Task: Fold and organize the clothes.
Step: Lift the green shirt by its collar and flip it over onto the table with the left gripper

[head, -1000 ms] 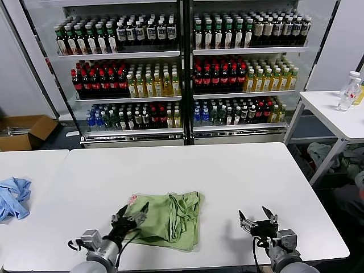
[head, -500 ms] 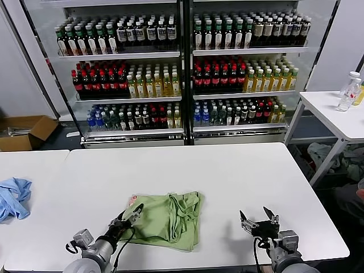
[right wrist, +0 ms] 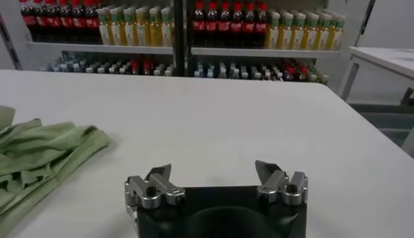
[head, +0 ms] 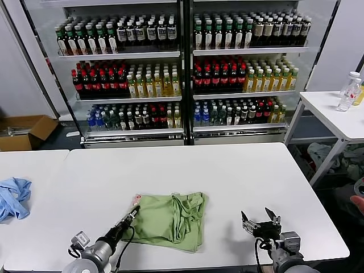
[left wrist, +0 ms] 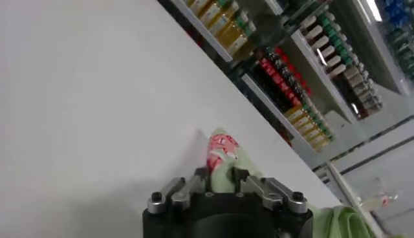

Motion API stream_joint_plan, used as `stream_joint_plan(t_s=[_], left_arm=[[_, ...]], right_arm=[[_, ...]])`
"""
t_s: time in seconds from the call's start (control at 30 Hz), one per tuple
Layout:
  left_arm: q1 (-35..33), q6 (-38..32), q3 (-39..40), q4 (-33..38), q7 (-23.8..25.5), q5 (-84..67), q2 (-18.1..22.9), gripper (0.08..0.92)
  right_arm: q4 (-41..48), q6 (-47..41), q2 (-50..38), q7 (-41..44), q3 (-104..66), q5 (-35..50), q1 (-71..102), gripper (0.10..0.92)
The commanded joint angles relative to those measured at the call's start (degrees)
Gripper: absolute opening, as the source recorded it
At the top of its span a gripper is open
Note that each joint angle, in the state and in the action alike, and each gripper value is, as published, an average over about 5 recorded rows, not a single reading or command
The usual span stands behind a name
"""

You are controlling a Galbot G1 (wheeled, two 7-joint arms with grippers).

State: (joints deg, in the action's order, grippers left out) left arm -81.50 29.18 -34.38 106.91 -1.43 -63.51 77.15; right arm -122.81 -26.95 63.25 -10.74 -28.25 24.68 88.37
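The light green polo shirt (head: pixel 170 219) lies folded in a bundle on the white table (head: pixel 227 170), near the front edge, its red-and-white print at the left corner. My left gripper (head: pixel 133 214) is shut on that left corner of the shirt; in the left wrist view the green cloth and the print (left wrist: pixel 220 150) sit between its fingers (left wrist: pixel 221 173). My right gripper (head: pixel 254 216) is open and empty near the front right of the table, to the right of the shirt (right wrist: pixel 39 155); it shows in the right wrist view (right wrist: pixel 213 171).
A light blue cloth (head: pixel 12 196) lies on the neighbouring table at far left. Drink coolers (head: pixel 182 68) full of bottles stand behind. A small white table with bottles (head: pixel 348 91) is at back right. A cardboard box (head: pixel 23 131) sits on the floor at left.
My left gripper has shut on the shirt's left corner and moved lower. The shirt's bundle has shifted slightly. The right gripper has barely moved.
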Motion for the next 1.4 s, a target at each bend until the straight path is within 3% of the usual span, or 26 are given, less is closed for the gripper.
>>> stream_joint_plan(t_s=[0.03,0.17,0.3,0.53,0.67,0.77,0.9,1.1,1.27,1.4], left_arm=[[0.3,0.5,-1.9,0.3,0.2,-10.2,1.5,0.247],[-0.4,0.6,-5.9,3.5,0.0,-15.0,1.7,0.138],[-1.0,0.6,-14.9,6.8,-0.7,-17.9,-0.3,0.107],[-1.8,1.4,-35.3,9.9,-3.5,-12.0,-9.6,0.107],[-2.7,2.5,-39.5,15.3,-3.9,-4.6,-14.1,0.107],[-3.2,2.8,-34.0,20.2,-4.1,1.8,-14.5,0.107],[-1.5,2.1,-14.8,23.0,-4.8,16.8,-10.4,0.107],[8.6,3.1,10.3,17.7,-9.4,25.0,-1.4,0.107],[14.3,3.8,23.8,11.9,-13.6,20.3,5.6,0.107],[16.7,3.1,30.2,4.9,-14.6,19.4,12.2,0.107]], right_arm=[[-0.2,0.0,-0.1,0.0,-0.4,0.1,0.1,0.823],[-0.5,0.0,-0.3,0.0,-0.7,0.3,0.1,0.823],[-0.5,0.1,-0.4,0.0,-0.7,0.5,-0.1,0.823],[-0.2,0.7,-0.3,0.2,0.3,0.6,-1.0,0.823],[-0.1,0.8,0.0,0.2,1.4,0.5,-1.7,0.823],[-0.3,1.0,0.1,0.3,1.9,0.5,-1.8,0.823],[-1.2,1.2,0.5,0.4,1.6,0.5,-1.6,0.823],[-3.4,1.1,1.5,0.4,-0.2,0.3,-0.6,0.823],[-4.0,1.4,1.5,0.5,-2.1,0.2,0.3,0.823],[-4.1,1.7,0.9,0.8,-3.2,0.4,0.2,0.823]])
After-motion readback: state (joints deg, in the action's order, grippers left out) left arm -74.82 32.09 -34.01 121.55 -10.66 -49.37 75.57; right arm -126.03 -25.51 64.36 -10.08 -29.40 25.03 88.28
